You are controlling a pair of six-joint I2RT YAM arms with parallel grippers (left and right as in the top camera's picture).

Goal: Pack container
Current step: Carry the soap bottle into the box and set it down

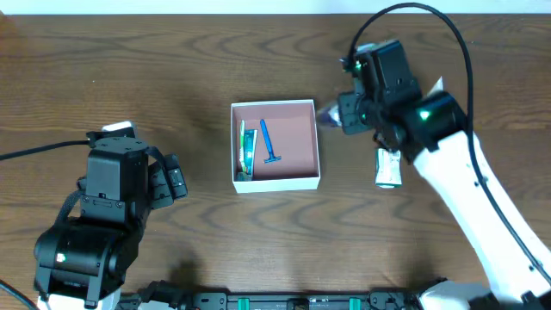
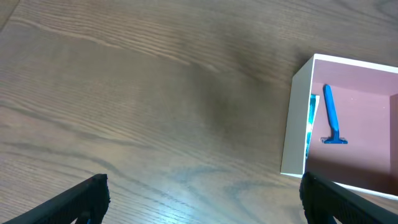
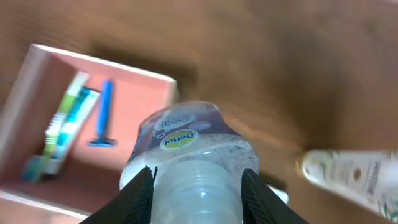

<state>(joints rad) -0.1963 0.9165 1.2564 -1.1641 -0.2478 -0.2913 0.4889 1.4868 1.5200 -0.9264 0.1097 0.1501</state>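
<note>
Step in hand, I'd say: getting the clear bottle (image 3: 189, 146) into the box (image 1: 297, 146). Box sits mid-desk (image 1: 129, 52) betw. both arms, w/ a blue razor (image 1: 269, 142) & green-white pack (image 1: 246, 148) inside. Right hand (image 1: 334, 114) pinches the bottle just beside the box's right wall. Left hand (image 2: 199, 202) is spread, empty. Next move calls for shifting over the bare pink floor, lowering, then letting go. White tube (image 1: 388, 168) lies outside.

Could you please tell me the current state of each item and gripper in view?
container: open-topped, partly packed.
blue razor: lying flat inside the container.
green-and-white packet: lying inside, beside the razor.
clear bottle: held outside the container.
white tube: lying on the table.
left gripper: open, empty.
right gripper: shut on the clear bottle.
</note>
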